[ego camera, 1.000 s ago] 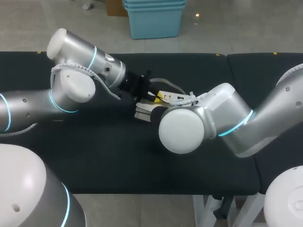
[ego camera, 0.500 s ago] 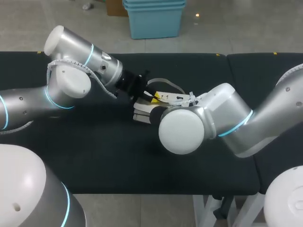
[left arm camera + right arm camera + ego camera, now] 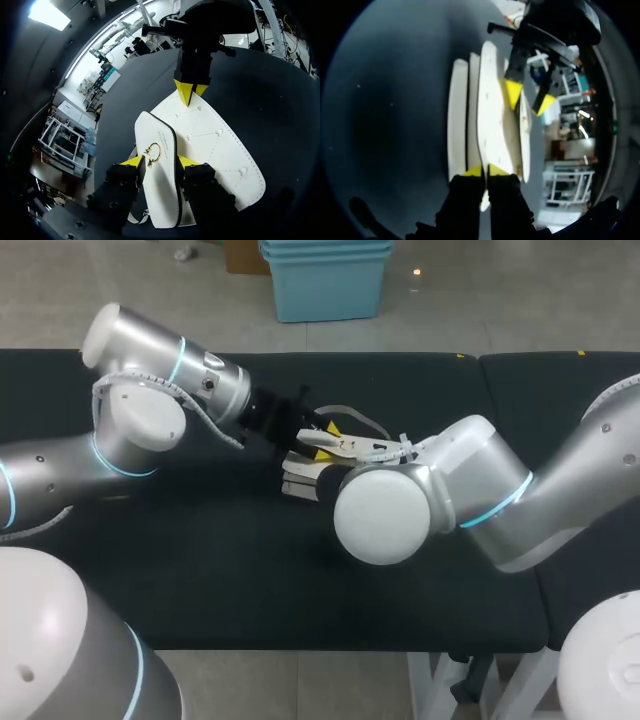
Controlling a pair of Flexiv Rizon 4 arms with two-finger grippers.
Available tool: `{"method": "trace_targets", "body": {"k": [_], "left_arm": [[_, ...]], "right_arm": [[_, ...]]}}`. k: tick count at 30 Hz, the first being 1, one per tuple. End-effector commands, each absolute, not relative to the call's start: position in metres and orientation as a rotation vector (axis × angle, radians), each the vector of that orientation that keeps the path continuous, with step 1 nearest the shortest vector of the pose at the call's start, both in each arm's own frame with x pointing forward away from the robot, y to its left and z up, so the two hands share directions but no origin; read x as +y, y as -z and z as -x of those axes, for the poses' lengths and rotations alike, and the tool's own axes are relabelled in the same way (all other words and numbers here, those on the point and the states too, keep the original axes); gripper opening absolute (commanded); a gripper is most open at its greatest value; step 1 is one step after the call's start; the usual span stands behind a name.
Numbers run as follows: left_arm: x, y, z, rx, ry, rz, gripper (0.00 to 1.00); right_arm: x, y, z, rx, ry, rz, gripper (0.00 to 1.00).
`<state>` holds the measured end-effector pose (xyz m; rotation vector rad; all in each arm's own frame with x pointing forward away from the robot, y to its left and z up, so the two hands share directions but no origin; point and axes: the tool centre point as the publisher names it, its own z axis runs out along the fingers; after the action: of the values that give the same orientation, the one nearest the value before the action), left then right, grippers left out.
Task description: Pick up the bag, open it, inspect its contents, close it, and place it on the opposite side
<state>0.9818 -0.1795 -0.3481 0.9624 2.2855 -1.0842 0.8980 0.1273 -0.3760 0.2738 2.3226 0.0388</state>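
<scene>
Bag [image 3: 215, 145]: white, quilted, at the middle of the black table [image 3: 250, 570], between my two arms.

Left gripper [image 3: 159, 162]: my fingers stand moderately apart with the raised flap [image 3: 156, 125] loose between them. The flap carries a gold ring clasp [image 3: 152, 151] and one line of small print, too small to read.

Right gripper [image 3: 485, 171]: my fingers are nearly together, pinching the bag's opposite edge.

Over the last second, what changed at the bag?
The left gripper, shut on the flap at first, drew back toward the robot's left and opened, leaving the raised flap loose between its fingers. The right gripper stayed clamped on the bag's far edge; the right arm and the bag barely moved.
</scene>
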Motion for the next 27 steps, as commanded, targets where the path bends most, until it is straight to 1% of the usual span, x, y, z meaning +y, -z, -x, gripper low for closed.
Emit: {"method": "trace_targets", "body": {"k": [1, 3, 4, 5, 7, 8, 9, 10, 19, 27], "left_arm": [[-0.178, 0.347, -0.978, 2.248, 1.115, -0.957, 0.27], [-0.18, 0.346, -0.977, 2.235, 1.127, -0.975, 0.12], [-0.182, 0.346, -0.976, 2.232, 1.133, -0.988, 0.09], [-0.183, 0.347, -0.975, 2.229, 1.136, -1.005, 0.08], [-0.186, 0.348, -0.973, 2.229, 1.13, -1.031, 0.1], [-0.186, 0.348, -0.972, 2.226, 1.13, -1.044, 0.07], [-0.187, 0.348, -0.971, 2.225, 1.129, -1.059, 0.02], [-0.187, 0.349, -0.971, 2.228, 1.118, -1.069, 0.0], [-0.182, 0.36, -0.97, 2.296, 1.054, -1.118, 0.0], [-0.184, 0.361, -0.972, 2.289, 1.121, -1.073, 0.0]], "right_arm": [[0.127, 0.378, -0.898, 2.321, -0.04, -0.273, 0.0], [0.127, 0.378, -0.898, 2.321, -0.04, -0.273, 0.0], [0.127, 0.378, -0.898, 2.321, -0.04, -0.273, 0.0], [0.127, 0.378, -0.898, 2.321, -0.04, -0.273, 0.0], [0.127, 0.378, -0.898, 2.321, -0.04, -0.273, 0.0], [0.127, 0.378, -0.898, 2.321, -0.04, -0.273, 0.0], [0.127, 0.378, -0.898, 2.321, -0.04, -0.273, 0.0], [0.127, 0.378, -0.898, 2.321, -0.04, -0.273, 0.0], [0.127, 0.378, -0.898, 2.321, -0.04, -0.273, 0.0], [0.127, 0.378, -0.898, 2.321, -0.04, -0.273, 0.0]]}}
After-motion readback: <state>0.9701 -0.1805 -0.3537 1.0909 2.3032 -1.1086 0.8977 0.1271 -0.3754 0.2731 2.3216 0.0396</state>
